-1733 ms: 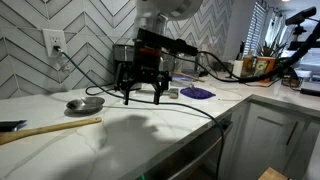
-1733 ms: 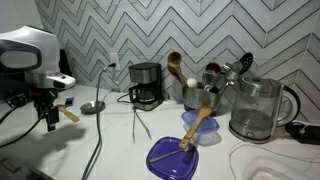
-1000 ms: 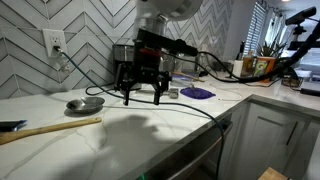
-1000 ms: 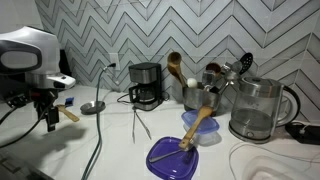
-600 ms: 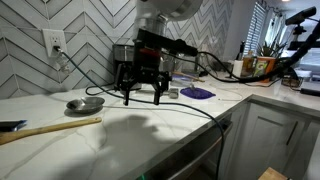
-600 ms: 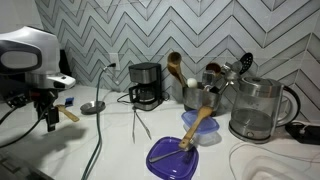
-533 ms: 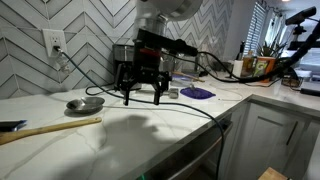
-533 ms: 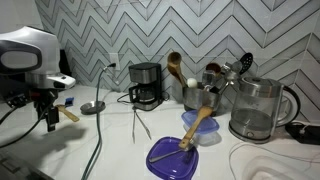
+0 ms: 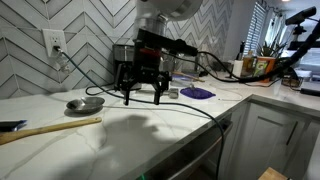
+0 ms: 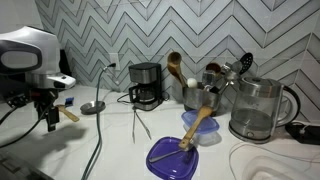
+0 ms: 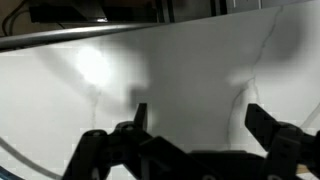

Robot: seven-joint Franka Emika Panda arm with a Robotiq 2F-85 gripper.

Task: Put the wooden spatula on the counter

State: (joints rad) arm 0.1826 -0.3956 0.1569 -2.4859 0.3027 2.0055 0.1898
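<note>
The wooden spatula (image 10: 199, 126) lies slanted with its blade end on a blue lid and its handle over a purple plate, in front of the utensil pot. My gripper (image 9: 142, 98) is open and empty, pointing down just above the white marble counter (image 9: 140, 140). It is far from the spatula, at the left edge of an exterior view (image 10: 50, 122). In the wrist view the gripper (image 11: 200, 125) shows two dark fingers (image 11: 265, 125) spread wide over bare counter (image 11: 190, 60). In an exterior view the purple plate (image 9: 197, 92) sits behind the gripper and the spatula cannot be made out.
A round metal dish (image 9: 85, 103) and a long pale stick (image 9: 55, 127) lie near the gripper. A coffee maker (image 10: 146, 85), a pot of utensils (image 10: 200, 94) and a glass kettle (image 10: 258, 110) stand along the tiled wall. A black cable (image 10: 100, 140) trails across the counter.
</note>
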